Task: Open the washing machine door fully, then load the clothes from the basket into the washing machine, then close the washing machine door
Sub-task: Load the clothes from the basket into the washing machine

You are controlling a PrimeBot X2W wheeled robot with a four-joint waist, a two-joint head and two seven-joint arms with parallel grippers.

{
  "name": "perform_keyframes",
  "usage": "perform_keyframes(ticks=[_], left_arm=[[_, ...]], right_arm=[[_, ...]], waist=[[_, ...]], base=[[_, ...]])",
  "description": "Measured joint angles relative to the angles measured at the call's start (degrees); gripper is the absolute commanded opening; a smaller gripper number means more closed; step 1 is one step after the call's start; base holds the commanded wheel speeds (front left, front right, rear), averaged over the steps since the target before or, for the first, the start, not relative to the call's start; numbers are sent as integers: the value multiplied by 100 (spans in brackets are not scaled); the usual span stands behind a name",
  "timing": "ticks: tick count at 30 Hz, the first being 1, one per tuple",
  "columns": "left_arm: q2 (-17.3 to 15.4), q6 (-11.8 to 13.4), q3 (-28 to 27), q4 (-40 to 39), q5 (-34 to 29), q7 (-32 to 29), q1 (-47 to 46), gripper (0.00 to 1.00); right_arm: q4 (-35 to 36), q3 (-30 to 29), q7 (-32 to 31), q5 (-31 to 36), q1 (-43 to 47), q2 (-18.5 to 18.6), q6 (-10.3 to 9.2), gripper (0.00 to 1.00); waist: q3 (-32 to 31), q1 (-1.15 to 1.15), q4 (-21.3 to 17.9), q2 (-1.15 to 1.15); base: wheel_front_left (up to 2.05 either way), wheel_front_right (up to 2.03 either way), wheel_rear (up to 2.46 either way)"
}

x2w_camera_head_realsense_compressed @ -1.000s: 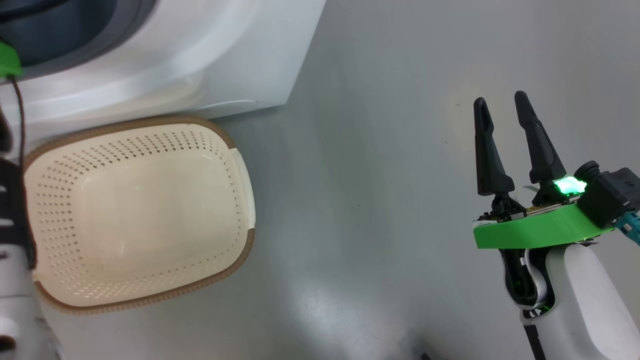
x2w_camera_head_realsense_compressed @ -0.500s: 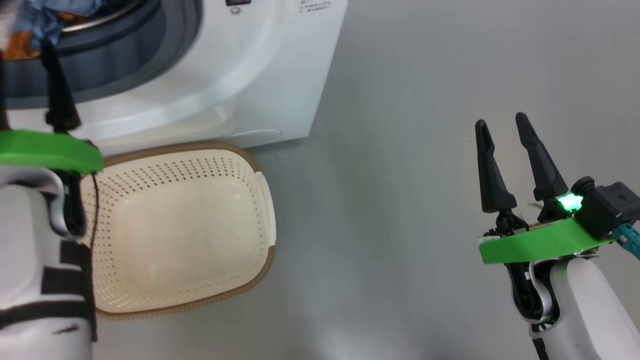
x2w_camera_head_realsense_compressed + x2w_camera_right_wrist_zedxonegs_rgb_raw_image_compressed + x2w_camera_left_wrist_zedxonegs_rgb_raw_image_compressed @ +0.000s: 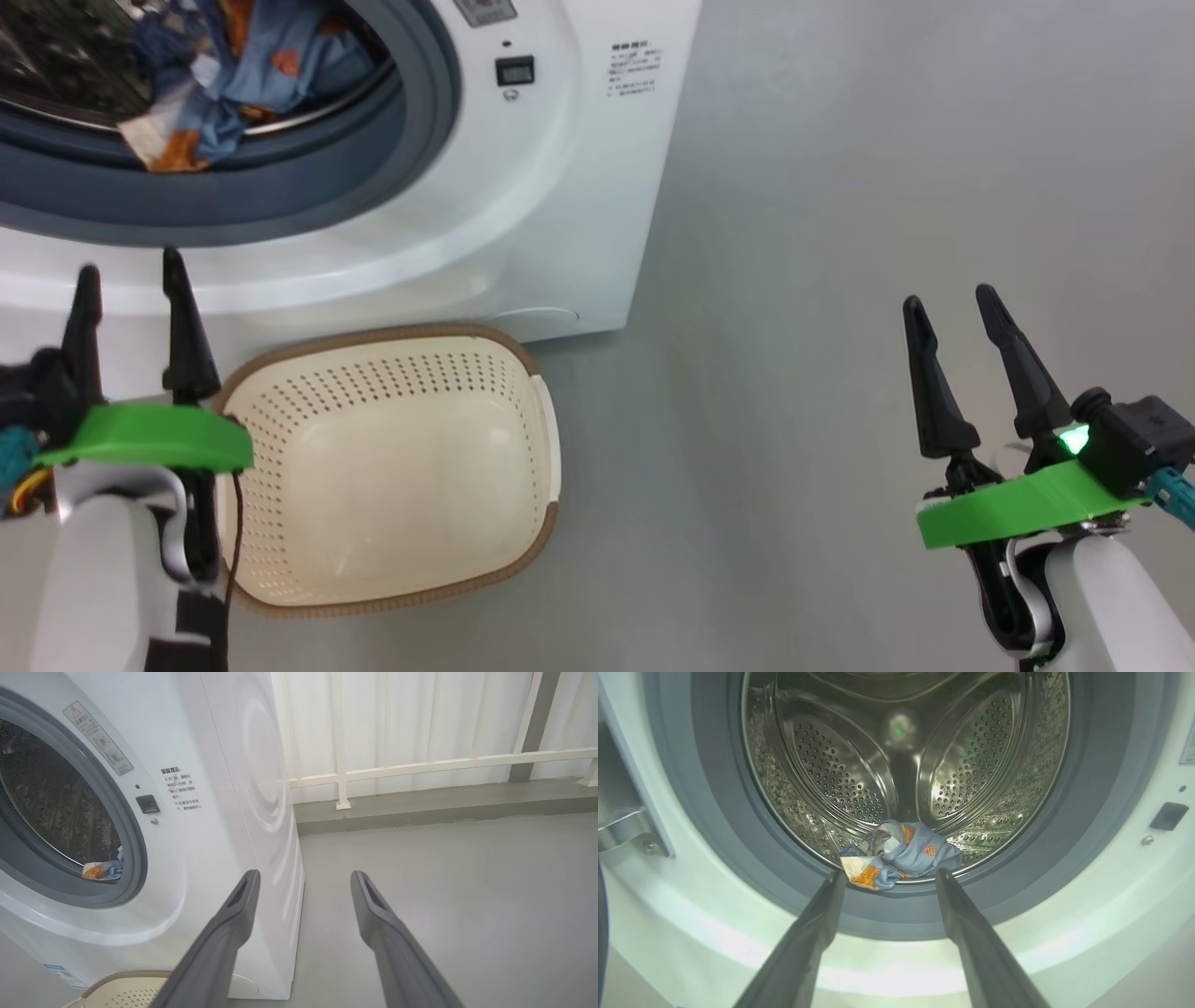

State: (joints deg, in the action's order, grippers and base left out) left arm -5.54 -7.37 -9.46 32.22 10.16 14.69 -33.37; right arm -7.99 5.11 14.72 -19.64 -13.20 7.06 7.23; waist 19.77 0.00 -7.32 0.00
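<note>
The clothes [image 3: 224, 65] lay bunched at the front lip of the drum [image 3: 831, 765], upper left of the head view, inside the washing machine [image 3: 560, 187]. Just below, the basket [image 3: 373, 333] sat bare, so loading looked done. The left gripper [image 3: 130, 265] hung at lower left, jaws spread, nothing held. The right gripper [image 3: 948, 297], at lower right, was likewise spread and empty. Next up, by my read: find the door and swing it shut.
</note>
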Motion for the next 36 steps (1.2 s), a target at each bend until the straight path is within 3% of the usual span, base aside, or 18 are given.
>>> perform_keyframes(ticks=[18,36], left_arm=[[245,0,-151,-719,-241,0,1430,100],[323,0,-69,-1274,-279,0,2390,100]], right_arm=[[-45,-162,0,0,606,168,0,100],[-35,-243,0,0,921,207,0,100]], waist=[[-813,1,354,0],[-1164,0,581,0]], base=[[0,0,0],[0,0,0]])
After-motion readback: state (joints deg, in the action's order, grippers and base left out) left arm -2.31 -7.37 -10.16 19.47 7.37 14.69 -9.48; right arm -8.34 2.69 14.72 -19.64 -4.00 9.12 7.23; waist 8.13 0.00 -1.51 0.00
